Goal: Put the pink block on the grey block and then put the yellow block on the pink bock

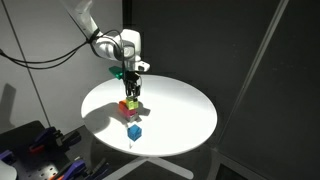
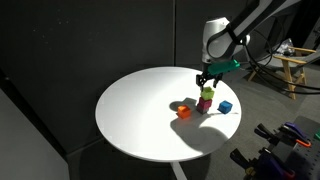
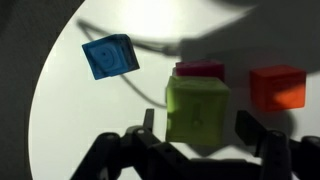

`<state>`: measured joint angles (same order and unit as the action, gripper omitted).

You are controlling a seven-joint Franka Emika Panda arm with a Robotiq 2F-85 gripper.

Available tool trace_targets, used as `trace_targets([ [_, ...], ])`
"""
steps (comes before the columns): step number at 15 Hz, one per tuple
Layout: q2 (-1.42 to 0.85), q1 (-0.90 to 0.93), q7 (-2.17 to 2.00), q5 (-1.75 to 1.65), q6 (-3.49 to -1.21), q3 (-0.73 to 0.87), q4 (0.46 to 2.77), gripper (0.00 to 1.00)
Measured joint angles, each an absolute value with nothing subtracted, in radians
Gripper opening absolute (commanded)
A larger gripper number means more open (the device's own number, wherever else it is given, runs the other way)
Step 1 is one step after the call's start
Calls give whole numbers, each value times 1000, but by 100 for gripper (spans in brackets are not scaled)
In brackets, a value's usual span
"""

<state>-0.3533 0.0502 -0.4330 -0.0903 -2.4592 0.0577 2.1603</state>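
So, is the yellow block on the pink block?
On it: yellow block tops pink block in both exterior views. Jaws flank it; released, not gripped.

Blue cube, orange cube, white table

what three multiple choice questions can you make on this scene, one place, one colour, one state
1. Where is the blue block? A) on the table, apart from the stack B) atop the stack C) on the floor
2. What colour is the stack's top block? A) orange B) blue C) yellow
3. How do the gripper's fingers stand? A) shut on the orange block B) either side of the yellow block C) far from every block
Answers: 1 A, it sits alone on the table; 2 C, the yellow block tops the pink block; 3 B, the wrist view shows a finger each side.
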Motion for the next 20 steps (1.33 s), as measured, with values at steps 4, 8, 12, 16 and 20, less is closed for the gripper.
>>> trace_targets([
  [4,-358,50,-433,-90,-2459,60,2156,100],
  [8,-348,50,-433,-90,-2441,61,2150,100],
  [12,-294,52,-433,-90,-2392,61,2149,100],
  [16,-225,54,-434,-90,-2322,61,2150,100],
  [20,-157,54,-426,-90,-2267,56,2153,100],
])
